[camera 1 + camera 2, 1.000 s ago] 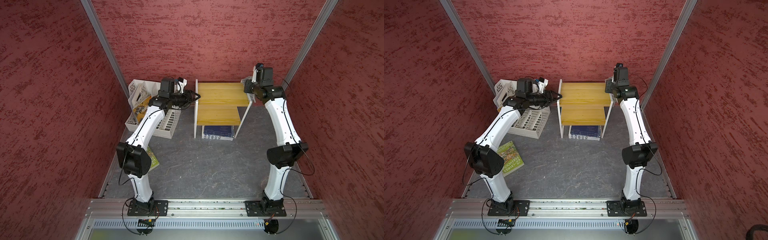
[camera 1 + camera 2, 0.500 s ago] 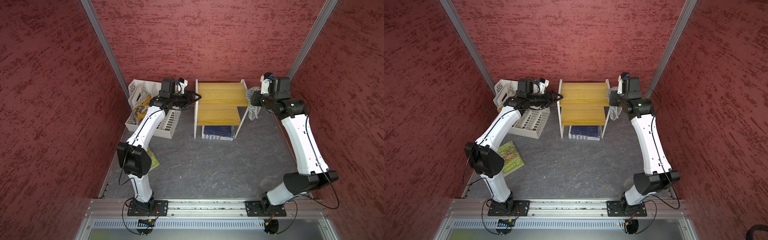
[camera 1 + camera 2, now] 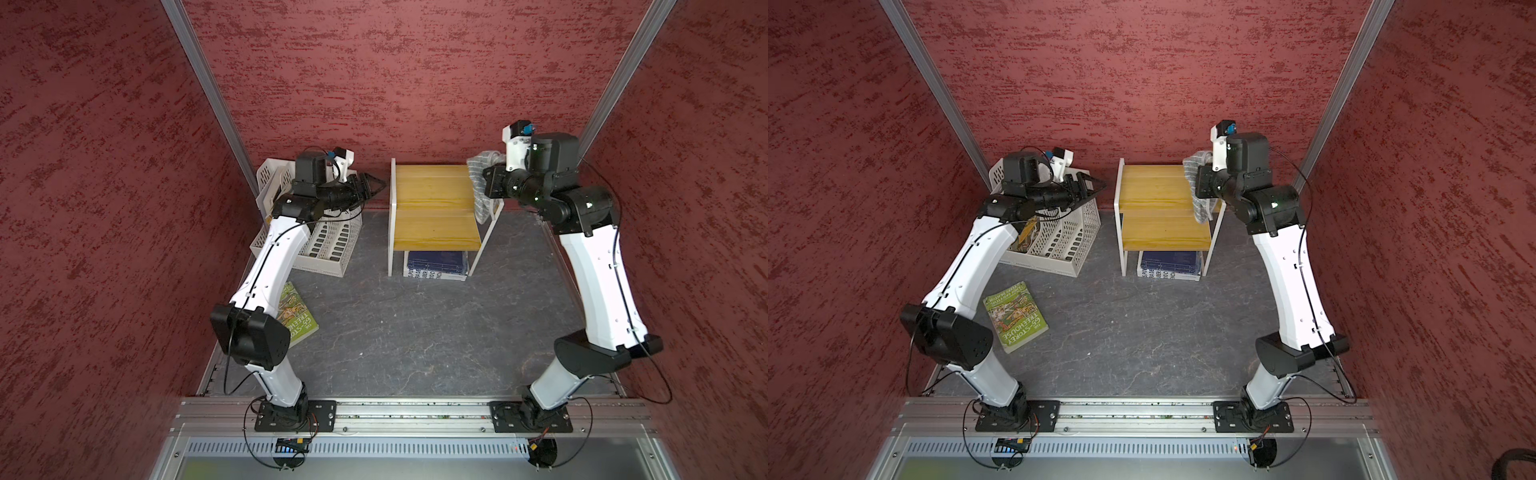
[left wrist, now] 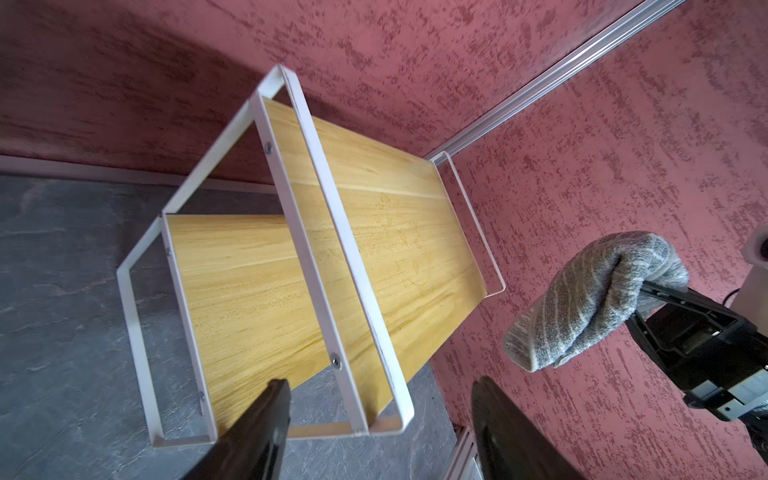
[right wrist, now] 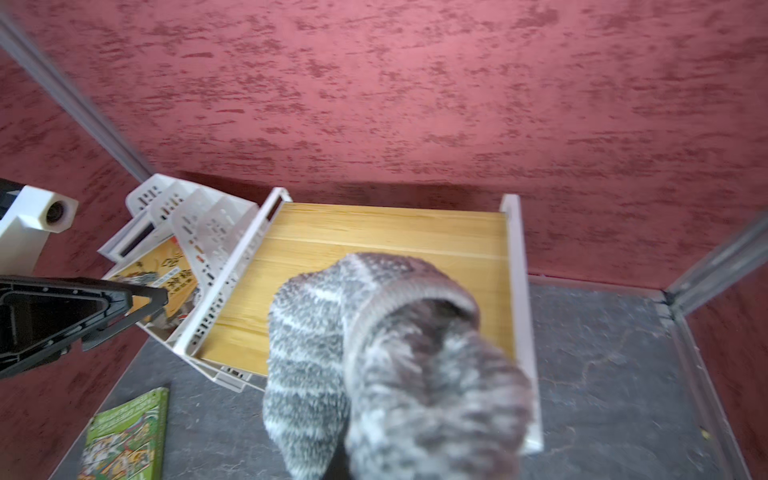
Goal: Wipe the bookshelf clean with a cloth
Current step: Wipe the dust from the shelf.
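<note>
Right claw (image 4: pixel 652 293) clamped on cloth (image 3: pixel 480 183). Rag dangling in air at right end of bookshelf (image 3: pixel 434 203), clear of boards. Bookshelf sits mid far edge of desk. My left claw (image 3: pixel 376 186) has jaws wide, just beside left side panel, not touching. Versus half a second ago: cloth higher, left jaws wider.

Cloth (image 5: pixel 374 353): blurred in right wrist view, hiding tips of right gripper (image 4: pixel 648 293).
Green book (image 3: pixel 297 316): half behind left arm (image 3: pixel 266 274).
Blue books (image 3: pixel 436 264): mostly under bookshelf (image 3: pixel 434 224).
</note>
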Controlling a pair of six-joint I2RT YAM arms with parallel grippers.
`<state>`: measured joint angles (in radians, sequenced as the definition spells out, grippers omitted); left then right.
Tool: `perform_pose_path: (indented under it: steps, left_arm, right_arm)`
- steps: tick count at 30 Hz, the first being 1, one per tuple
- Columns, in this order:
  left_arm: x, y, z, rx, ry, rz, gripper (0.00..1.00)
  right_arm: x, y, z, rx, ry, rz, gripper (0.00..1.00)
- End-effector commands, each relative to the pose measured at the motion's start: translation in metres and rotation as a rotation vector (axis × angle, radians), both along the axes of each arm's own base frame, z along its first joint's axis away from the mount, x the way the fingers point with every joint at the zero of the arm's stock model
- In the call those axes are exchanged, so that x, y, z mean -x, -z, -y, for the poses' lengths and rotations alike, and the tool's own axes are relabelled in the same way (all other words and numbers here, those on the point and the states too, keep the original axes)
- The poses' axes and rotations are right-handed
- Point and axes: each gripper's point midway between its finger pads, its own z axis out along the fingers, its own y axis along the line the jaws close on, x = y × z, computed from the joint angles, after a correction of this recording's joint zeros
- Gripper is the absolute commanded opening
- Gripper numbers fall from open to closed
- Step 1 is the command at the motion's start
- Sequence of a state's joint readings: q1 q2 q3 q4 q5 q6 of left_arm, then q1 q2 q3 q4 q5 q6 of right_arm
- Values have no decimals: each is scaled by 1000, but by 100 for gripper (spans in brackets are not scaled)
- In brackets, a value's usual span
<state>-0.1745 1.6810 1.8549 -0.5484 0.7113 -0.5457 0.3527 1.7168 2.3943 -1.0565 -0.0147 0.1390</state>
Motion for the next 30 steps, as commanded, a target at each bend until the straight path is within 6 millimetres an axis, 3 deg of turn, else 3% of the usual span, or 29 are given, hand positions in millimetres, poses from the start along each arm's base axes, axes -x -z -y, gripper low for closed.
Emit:
perform_pose_path:
  steps: [1, 4, 8, 16, 20, 30]
  left_arm:
    - [9, -12, -26, 13, -41, 40, 72]
    - [14, 1, -55, 12, -110, 13, 71]
    - [24, 16, -76, 19, -158, -17, 71]
    - [36, 39, -93, 1, -192, -62, 71]
    - [36, 41, -95, 1, -193, -65, 71]
    - [33, 43, -96, 3, -190, -71, 71]
  right_arm:
    - [-1, 12, -51, 31, -151, -21, 3]
    - [-2, 15, -96, 24, -267, -10, 3]
    - [1, 24, -140, 21, -381, 0, 5]
    - [3, 52, -195, -4, -508, -37, 5]
    - [-9, 65, -203, 1, -492, -47, 5]
    - [-43, 69, -183, 117, -333, 34, 7]
